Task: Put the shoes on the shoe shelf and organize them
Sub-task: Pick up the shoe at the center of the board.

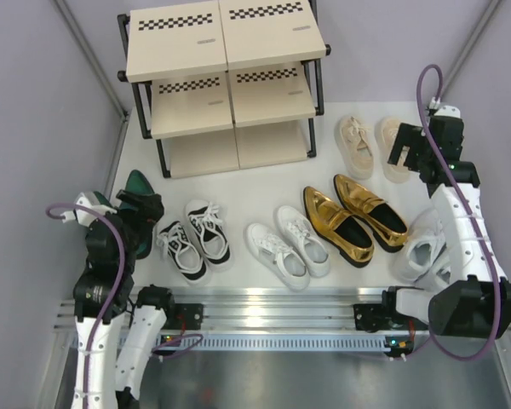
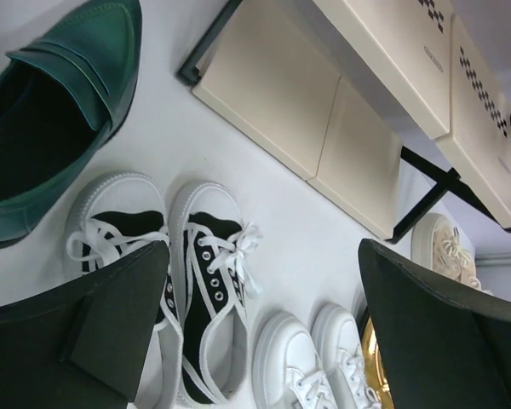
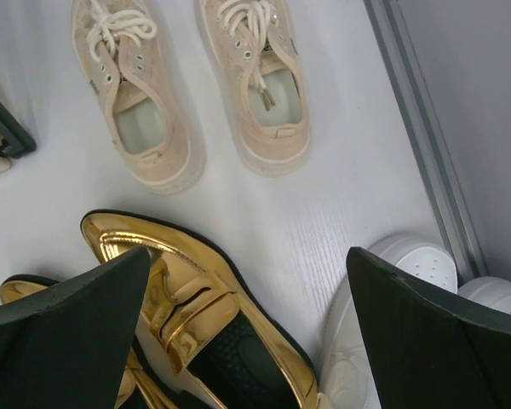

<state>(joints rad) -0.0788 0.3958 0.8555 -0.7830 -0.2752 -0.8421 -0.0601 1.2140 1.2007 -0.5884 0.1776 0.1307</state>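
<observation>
Shoes (image 1: 353, 220) are arranged in pairs on the worktop (image 1: 264, 183) before the shoe shelf (image 1: 175, 51); left fingers (image 2: 94, 336) and right fingers (image 3: 68, 336) are shown spread.

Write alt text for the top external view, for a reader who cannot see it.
A white table holds, left to right, green loafers, black-and-white sneakers, white lace-ups, gold loafers and chunky white sneakers, with beige sneakers farther back, before a three-tier shoe shelf whose visible boards are bare. The open left gripper hangs over the green loafers, the open right gripper near the beige sneakers.
</observation>
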